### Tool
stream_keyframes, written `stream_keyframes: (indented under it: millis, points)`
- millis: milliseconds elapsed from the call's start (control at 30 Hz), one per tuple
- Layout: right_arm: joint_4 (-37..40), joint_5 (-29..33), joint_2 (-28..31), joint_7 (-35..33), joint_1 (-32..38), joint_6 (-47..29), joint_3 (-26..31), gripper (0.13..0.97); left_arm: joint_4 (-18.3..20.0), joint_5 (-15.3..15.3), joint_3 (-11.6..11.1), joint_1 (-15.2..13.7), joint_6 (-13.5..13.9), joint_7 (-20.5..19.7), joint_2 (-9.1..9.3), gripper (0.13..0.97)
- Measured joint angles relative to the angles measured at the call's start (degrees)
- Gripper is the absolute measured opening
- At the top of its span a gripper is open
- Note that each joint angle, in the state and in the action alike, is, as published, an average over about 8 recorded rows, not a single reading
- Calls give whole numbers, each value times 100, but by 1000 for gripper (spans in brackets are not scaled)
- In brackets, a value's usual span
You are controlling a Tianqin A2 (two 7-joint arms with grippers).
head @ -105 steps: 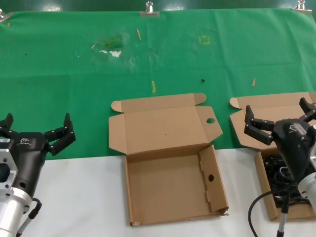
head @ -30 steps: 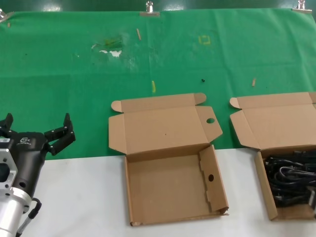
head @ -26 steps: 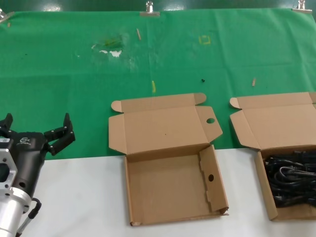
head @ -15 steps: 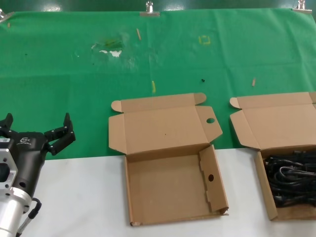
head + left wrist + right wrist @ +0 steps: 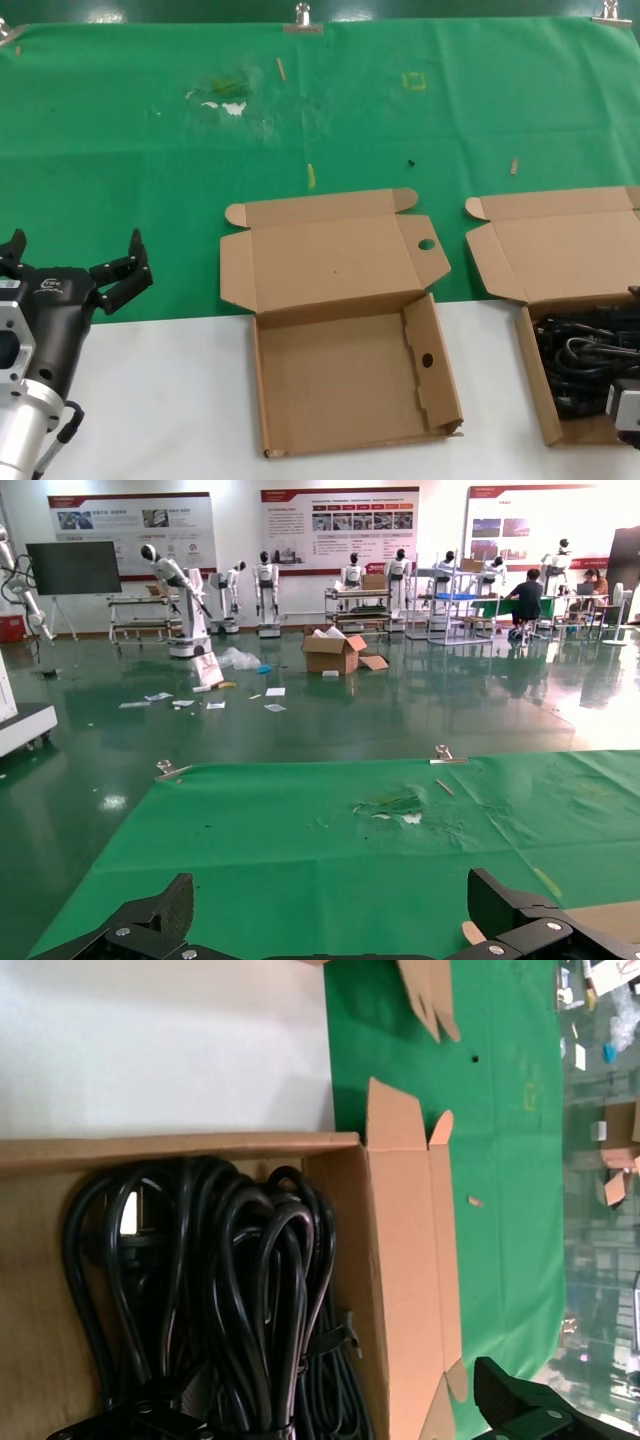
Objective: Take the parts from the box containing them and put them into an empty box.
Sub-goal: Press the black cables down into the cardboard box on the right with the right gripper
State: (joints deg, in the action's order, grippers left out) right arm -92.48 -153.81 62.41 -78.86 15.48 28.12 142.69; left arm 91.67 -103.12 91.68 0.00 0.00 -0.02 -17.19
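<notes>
The black cords (image 5: 585,360) lie as bundled loops in the carton (image 5: 530,375) at the right edge of the head view, its lid (image 5: 560,245) standing open. In the right wrist view the cords (image 5: 230,1290) fill the carton (image 5: 400,1260). My right gripper (image 5: 320,1430) is open and empty above them, one finger (image 5: 130,1425) over the cords, the other (image 5: 520,1405) past the lid. Only a grey part of the right arm (image 5: 625,408) shows in the head view. The empty box (image 5: 285,385) with round holes (image 5: 427,244) lies open in the middle. My left gripper (image 5: 75,258) is open and parked at the left.
A green cloth (image 5: 150,170) covers the far half of the table and the near half is white (image 5: 160,400). Small scraps (image 5: 310,175) lie on the cloth. The left wrist view shows the left gripper (image 5: 335,950) open over the cloth (image 5: 300,850).
The right gripper, earlier open above the cord carton, dropped out of the head view; now a grey part of that arm shows again at the carton's near right. The left arm has not moved.
</notes>
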Motion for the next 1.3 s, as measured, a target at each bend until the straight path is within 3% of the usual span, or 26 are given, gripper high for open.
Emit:
stream_keyframes:
  millis: [367,500,1067,1300]
  points:
    - [43,-79,34,146,-12,60,94,774,0,0,0,0,0,0,0,966]
    - [41,-76,43,255,-66,66,81,774,0,0,0,0,0,0,0,966]
    - [57,-196,36,286,16,61,206,374,0,0,0,0,0,0,0,966]
    - [-42,-232,87,292,19,95,223,270,0,0,0,0,0,0,0,966]
